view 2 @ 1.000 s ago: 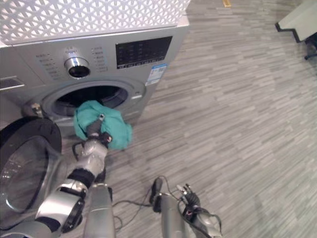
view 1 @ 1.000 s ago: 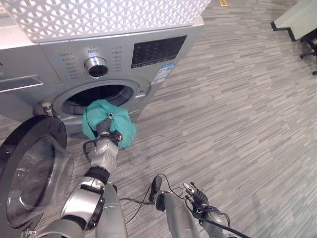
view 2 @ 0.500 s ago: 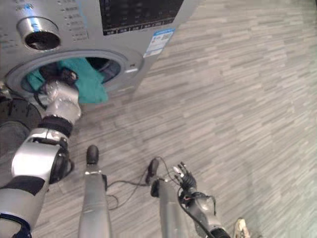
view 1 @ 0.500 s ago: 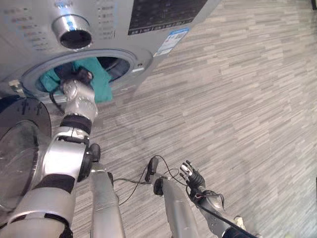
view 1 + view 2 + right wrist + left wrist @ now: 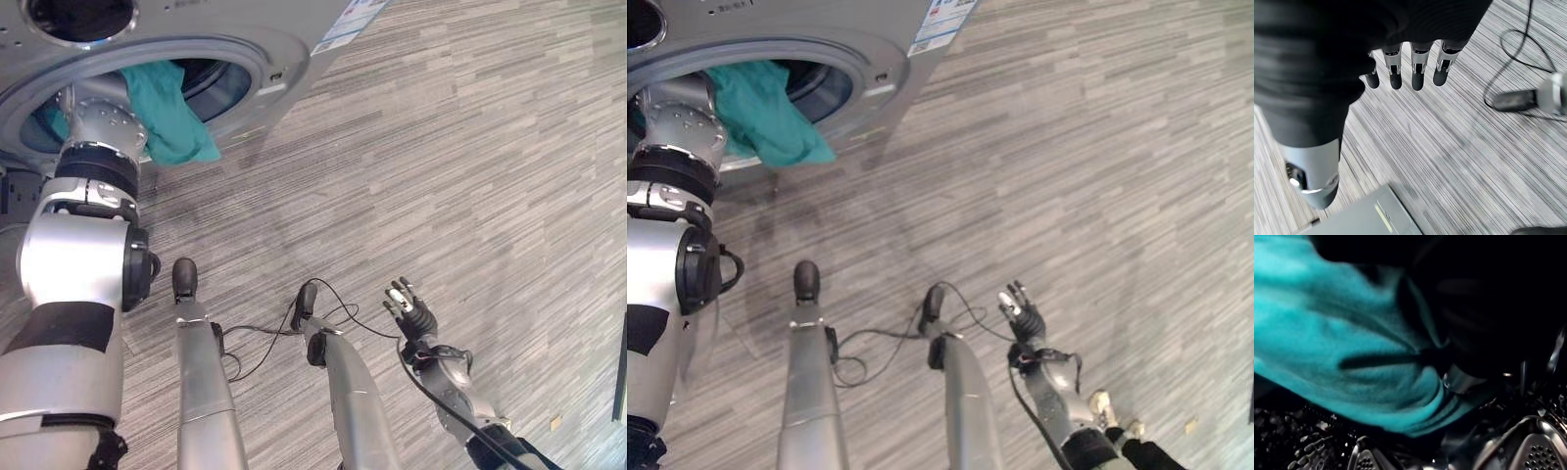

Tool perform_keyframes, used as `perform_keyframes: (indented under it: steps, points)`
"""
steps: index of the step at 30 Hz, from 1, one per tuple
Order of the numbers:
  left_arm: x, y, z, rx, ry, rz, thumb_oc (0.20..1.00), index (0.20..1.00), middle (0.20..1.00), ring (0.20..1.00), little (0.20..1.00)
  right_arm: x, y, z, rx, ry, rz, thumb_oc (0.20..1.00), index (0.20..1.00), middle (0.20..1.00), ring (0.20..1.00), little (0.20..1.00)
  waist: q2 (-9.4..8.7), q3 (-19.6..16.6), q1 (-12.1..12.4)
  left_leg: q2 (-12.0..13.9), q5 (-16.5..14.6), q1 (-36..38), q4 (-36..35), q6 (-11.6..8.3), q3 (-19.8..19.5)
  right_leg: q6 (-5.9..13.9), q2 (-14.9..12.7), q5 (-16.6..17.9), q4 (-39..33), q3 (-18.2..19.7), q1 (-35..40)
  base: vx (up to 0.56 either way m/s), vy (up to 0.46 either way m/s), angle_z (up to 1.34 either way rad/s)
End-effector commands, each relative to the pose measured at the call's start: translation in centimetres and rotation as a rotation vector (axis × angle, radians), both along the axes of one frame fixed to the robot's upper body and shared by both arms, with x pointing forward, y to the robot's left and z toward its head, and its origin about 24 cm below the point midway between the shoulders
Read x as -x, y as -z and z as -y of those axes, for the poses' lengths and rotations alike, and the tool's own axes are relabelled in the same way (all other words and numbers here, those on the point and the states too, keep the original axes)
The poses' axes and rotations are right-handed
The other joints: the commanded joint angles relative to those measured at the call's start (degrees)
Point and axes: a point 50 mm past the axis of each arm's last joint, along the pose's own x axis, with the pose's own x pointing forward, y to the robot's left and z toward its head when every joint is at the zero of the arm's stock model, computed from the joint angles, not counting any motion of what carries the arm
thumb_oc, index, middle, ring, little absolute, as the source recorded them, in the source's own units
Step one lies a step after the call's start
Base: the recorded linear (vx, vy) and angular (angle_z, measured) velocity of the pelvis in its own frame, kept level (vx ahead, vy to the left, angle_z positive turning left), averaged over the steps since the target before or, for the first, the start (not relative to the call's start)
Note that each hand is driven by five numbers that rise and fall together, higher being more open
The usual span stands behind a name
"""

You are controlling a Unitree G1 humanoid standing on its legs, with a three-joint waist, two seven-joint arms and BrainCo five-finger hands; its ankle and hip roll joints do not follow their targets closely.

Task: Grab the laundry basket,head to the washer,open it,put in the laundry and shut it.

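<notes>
The silver washer (image 5: pixel 294 39) stands at the upper left with its round opening (image 5: pixel 257 61) uncovered. A teal cloth (image 5: pixel 162 108) lies half in the drum and droops over the opening's lower rim. My left arm (image 5: pixel 98 127) reaches into the opening beside the cloth, and its hand is hidden inside. In the left wrist view the teal cloth (image 5: pixel 1352 357) bunches in the dark above the perforated drum wall (image 5: pixel 1537 450). My right hand (image 5: pixel 416 315) hangs low at the right over the floor, far from the washer, with straight fingers (image 5: pixel 1418 68) holding nothing.
Grey plank floor (image 5: pixel 470 147) stretches to the right of the washer. A sticker (image 5: pixel 343 24) marks the washer's front corner.
The view has tilted down and closer to the washer. My left arm has carried the teal cloth from in front of the opening into the drum. My right hand has swung out to the right.
</notes>
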Motion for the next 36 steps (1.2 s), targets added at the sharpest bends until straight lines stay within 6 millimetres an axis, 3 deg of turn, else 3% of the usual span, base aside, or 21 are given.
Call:
perform_keyframes:
  steps: [1, 3, 4, 7, 8, 9, 10, 11, 16, 17, 18, 20, 21, 29, 31, 32, 33, 34, 36]
  points:
    - [8.8, -16.2, 5.1, -0.110, 0.124, 0.667, 0.200, 0.200, 0.200, 0.200, 0.200, 1.1, -1.4, 4.0, 0.024, 0.110, 0.054, 1.000, 1.000, 1.000, 1.000, 1.000, 3.05, -1.48, -1.66, -1.21, -0.01, -3.98, -0.42, 1.23, -2.79, 0.84, -4.24, 0.94, -2.56, 0.30, 7.13, 0.05, -0.051, 0.13]
    - [8.6, -15.9, 5.5, -0.106, 0.134, 0.666, 0.200, 0.200, 0.200, 0.200, 0.200, 1.4, -1.3, 4.2, 0.021, 0.118, 0.049, 1.000, 1.000, 1.000, 1.000, 1.000, 3.15, -1.64, -1.29, -1.32, 0.12, -4.00, -0.55, 1.24, -2.94, 0.84, -4.28, 0.97, -2.69, 0.09, 7.23, 0.02, -0.028, 0.23]
    - [7.6, -14.5, 9.2, -0.029, 0.297, 0.706, 0.200, 0.200, 0.200, 0.200, 0.200, 2.0, -0.6, 4.4, 0.027, 0.119, 0.007, 1.000, 1.000, 1.000, 1.000, 1.000, 3.40, -1.54, -0.50, -1.87, 0.78, -3.98, -1.75, 1.35, -3.33, 0.72, -4.15, 0.84, -2.52, -0.29, 7.00, 0.02, -0.046, 0.28]
    - [7.2, -13.6, 12.7, -0.064, 0.403, 0.687, 0.200, 0.200, 0.200, 0.200, 0.200, 1.6, -1.0, 4.3, 0.052, 0.096, 0.008, 1.000, 1.000, 1.000, 1.000, 1.000, 3.38, -1.40, -0.46, -1.71, 1.20, -3.75, -2.66, 1.10, -3.46, 0.52, -3.75, 0.88, -2.44, -0.39, 6.28, 0.00, -0.027, 0.19]
    - [7.2, -13.6, 12.7, -0.065, 0.403, 0.687, 0.200, 0.200, 0.200, 0.200, 0.200, 1.6, -1.0, 4.3, 0.051, 0.096, 0.008, 1.000, 1.000, 1.000, 1.000, 1.000, 3.37, -1.41, -0.44, -1.70, 1.21, -3.75, -2.68, 1.09, -3.46, 0.51, -3.73, 0.89, -2.45, -0.39, 6.27, -0.01, 0.009, 0.06]
    - [5.9, -12.5, 13.5, -0.173, 0.403, 0.585, 0.529, 0.529, 0.529, 0.529, 0.529, 1.5, -1.3, 4.3, 0.067, 0.071, 0.016, 1.000, 1.000, 1.000, 1.000, 1.000, 3.85, -1.15, -0.53, -1.54, 1.48, -3.77, -2.81, 1.24, -3.50, 0.46, -3.61, 0.94, -2.30, -0.27, 5.82, 0.00, 0.000, 0.00]
    - [5.9, -12.6, 13.5, -0.179, 0.404, 0.580, 0.529, 0.529, 0.529, 0.529, 0.529, 1.6, -1.3, 4.3, 0.064, 0.069, 0.014, 1.000, 1.000, 1.000, 1.000, 1.000, 3.70, -1.25, -0.51, -1.48, 1.53, -3.86, -2.86, 1.22, -3.49, 0.43, -3.57, 0.95, -2.24, -0.23, 5.65, 0.00, 0.000, 0.00]
    - [5.9, -12.6, 13.5, -0.179, 0.404, 0.580, 0.915, 0.915, 0.915, 0.915, 0.915, 1.6, -1.3, 4.3, 0.064, 0.069, 0.014, 1.000, 1.000, 1.000, 1.000, 1.000, 3.69, -1.25, -0.51, -1.48, 1.53, -3.87, -2.86, 1.22, -3.49, 0.43, -3.57, 0.94, -2.24, -0.22, 5.64, 0.00, 0.000, 0.00]
    - [5.9, -12.6, 13.5, -0.179, 0.404, 0.580, 0.915, 0.915, 0.915, 0.915, 0.915, 1.6, -1.3, 4.3, 0.064, 0.069, 0.014, 1.000, 1.000, 1.000, 1.000, 1.000, 3.69, -1.25, -0.51, -1.48, 1.53, -3.87, -2.85, 1.22, -3.48, 0.43, -3.57, 0.94, -2.24, -0.22, 5.63, 0.00, 0.000, 0.00]
    - [3.0, -10.6, 12.4, -0.474, 0.338, 0.304, 1.000, 1.000, 1.000, 1.000, 1.000, 1.4, -2.0, 5.2, 0.100, 0.056, 0.023, 1.000, 1.000, 1.000, 1.000, 1.000, 4.58, -1.45, -0.36, -1.21, 1.51, -4.02, -2.60, 1.34, -3.34, 0.28, -3.57, 0.56, -1.58, -0.10, 5.10, -0.04, 0.109, -0.01]
    - [2.9, -12.1, 8.4, -1.792, -0.594, -0.517, 1.000, 1.000, 1.000, 1.000, 1.000, 0.9, -4.3, 7.2, 0.261, 0.035, 0.091, 1.000, 1.000, 1.000, 1.000, 1.000, 6.64, -2.05, -0.77, -0.63, 2.78, -5.76, -2.28, 2.08, -2.32, 0.35, -4.25, 1.92, -0.79, 0.52, 1.92, -0.04, 0.108, -0.03]
    - [2.9, -12.2, 8.5, -1.797, -0.598, -0.517, 1.000, 1.000, 1.000, 1.000, 1.000, 0.9, -4.3, 7.1, 0.259, 0.035, 0.092, 1.000, 1.000, 1.000, 1.000, 1.000, 6.37, -2.03, -0.71, -0.62, 2.76, -5.77, -2.27, 2.08, -2.23, 0.35, -4.28, 1.90, -0.75, 0.62, 1.84, -0.03, 0.063, -0.11]
    - [2.3, -11.2, 8.9, -2.040, -0.792, -0.672, 1.000, 1.000, 1.000, 1.000, 1.000, 0.4, -4.9, 6.3, 0.288, -0.004, 0.131, 1.000, 1.000, 1.000, 1.000, 1.000, 6.18, -2.32, -1.70, -0.07, 2.20, -5.91, -1.93, 1.97, -2.13, 0.40, -4.10, 2.06, -0.84, 1.10, 1.34, -0.02, 0.029, -0.21]
    - [2.3, -11.2, 8.9, -2.042, -0.794, -0.673, 1.000, 1.000, 1.000, 1.000, 1.000, 0.4, -4.9, 6.3, 0.287, -0.004, 0.131, 1.000, 1.000, 1.000, 1.000, 1.000, 6.07, -2.42, -1.76, -0.10, 2.35, -5.98, -2.05, 2.00, -2.08, 0.41, -4.14, 2.14, -0.87, 1.14, 1.20, 0.00, 0.004, -0.06]
    - [1.9, -10.4, 8.6, -2.071, -0.805, -0.717, 1.000, 1.000, 1.000, 1.000, 1.000, 0.0, -5.3, 5.7, 0.291, -0.018, 0.153, 1.000, 1.000, 1.000, 1.000, 1.000, 5.93, -2.63, -2.25, 0.05, 2.20, -6.20, -1.78, 1.95, -2.13, 0.36, -4.03, 2.17, -0.84, 1.29, 0.85, -0.02, 0.018, 0.00]
    - [-1.3, -3.0, 7.6, -2.011, -0.465, -0.892, 1.000, 1.000, 1.000, 1.000, 1.000, -1.0, -6.7, 4.3, 0.319, -0.014, 0.228, 1.000, 1.000, 1.000, 1.000, 1.000, 5.38, -3.27, -4.47, 0.52, 1.86, -6.33, -1.85, 2.13, -2.09, 0.31, -3.81, 2.33, -1.15, 1.88, 0.15, -0.03, 0.006, -0.01]
    - [-2.0, -1.7, 10.0, -2.030, -0.418, -0.817, 1.000, 1.000, 1.000, 1.000, 1.000, -0.8, -6.0, 4.3, 0.312, -0.015, 0.197, 1.000, 1.000, 1.000, 1.000, 1.000, 5.45, -3.16, -4.21, 0.24, 1.92, -5.98, -2.24, 2.22, -2.10, 0.34, -3.84, 2.23, -1.05, 1.94, 0.16, -0.04, 0.002, -0.06]
    - [-2.1, -1.4, 10.9, -2.034, -0.408, -0.783, 1.000, 1.000, 1.000, 1.000, 1.000, -0.7, -5.8, 4.2, 0.308, -0.023, 0.185, 1.000, 1.000, 1.000, 1.000, 1.000, 5.52, -3.13, -4.01, 0.16, 1.90, -5.77, -2.29, 2.26, -2.08, 0.34, -3.87, 2.22, -0.93, 2.01, 0.18, -0.01, -0.022, -0.07]
    - [-2.1, -1.4, 10.9, -2.034, -0.408, -0.783, 1.000, 1.000, 1.000, 1.000, 1.000, -0.7, -5.8, 4.2, 0.308, -0.023, 0.185, 1.000, 1.000, 1.000, 1.000, 1.000, 5.52, -3.13, -4.01, 0.16, 1.90, -5.77, -2.29, 2.26, -2.07, 0.34, -3.87, 2.22, -0.93, 2.01, 0.18, 0.00, -0.002, -0.02]
